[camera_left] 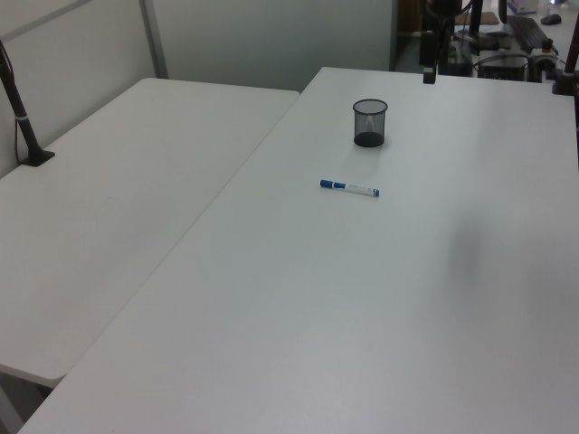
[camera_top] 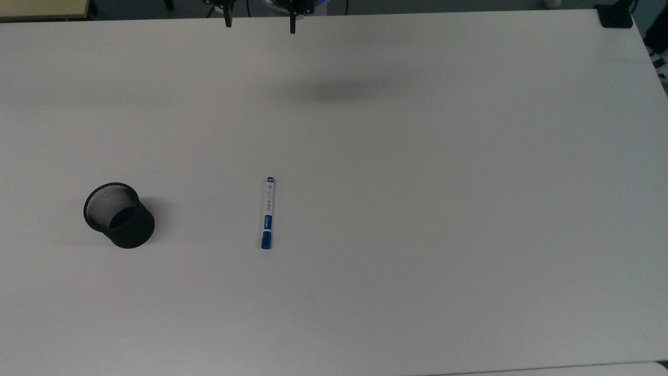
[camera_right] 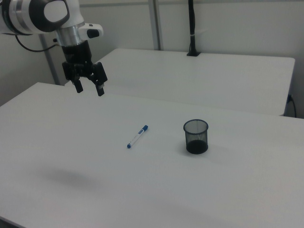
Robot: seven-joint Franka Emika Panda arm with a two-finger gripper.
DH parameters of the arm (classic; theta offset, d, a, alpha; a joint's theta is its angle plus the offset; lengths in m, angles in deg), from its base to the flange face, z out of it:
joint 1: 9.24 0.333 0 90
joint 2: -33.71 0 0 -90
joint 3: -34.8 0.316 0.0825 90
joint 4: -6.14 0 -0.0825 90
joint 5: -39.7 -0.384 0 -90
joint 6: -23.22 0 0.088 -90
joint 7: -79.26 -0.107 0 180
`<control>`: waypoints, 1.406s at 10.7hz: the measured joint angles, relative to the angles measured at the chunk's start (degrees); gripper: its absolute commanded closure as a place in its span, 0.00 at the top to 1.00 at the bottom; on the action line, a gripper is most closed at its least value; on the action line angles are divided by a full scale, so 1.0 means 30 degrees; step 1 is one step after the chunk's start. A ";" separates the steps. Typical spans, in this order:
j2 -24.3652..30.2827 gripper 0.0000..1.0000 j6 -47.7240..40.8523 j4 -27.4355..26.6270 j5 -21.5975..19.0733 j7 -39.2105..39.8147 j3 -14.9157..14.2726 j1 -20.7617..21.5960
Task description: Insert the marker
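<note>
Marker (camera_right: pixel 137 136) flat on table (camera_right: pixel 228 190), well apart from end effector (camera_right: pixel 89 89), which hangs above, fingers spread, holding nothing.

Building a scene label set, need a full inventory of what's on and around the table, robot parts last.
marker: 1, white body with blue cap and blue label band, lying flat on the table, apart from the cup.
mesh cup: 1, black, upright, open top, to the top view's left of the marker.
table: 1, white, bears the marker and the cup.
second table: 1, white, butted against the first on the left view's left.
black post: 1, standing on the second table's far edge in the right view.
gripper: 1, black, fingers apart, held above the table, away from the marker.
</note>
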 measured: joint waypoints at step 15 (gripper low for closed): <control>-0.7591 0.90 0.9330 0.1462 -0.0501 -0.0025 -0.0018 -0.0299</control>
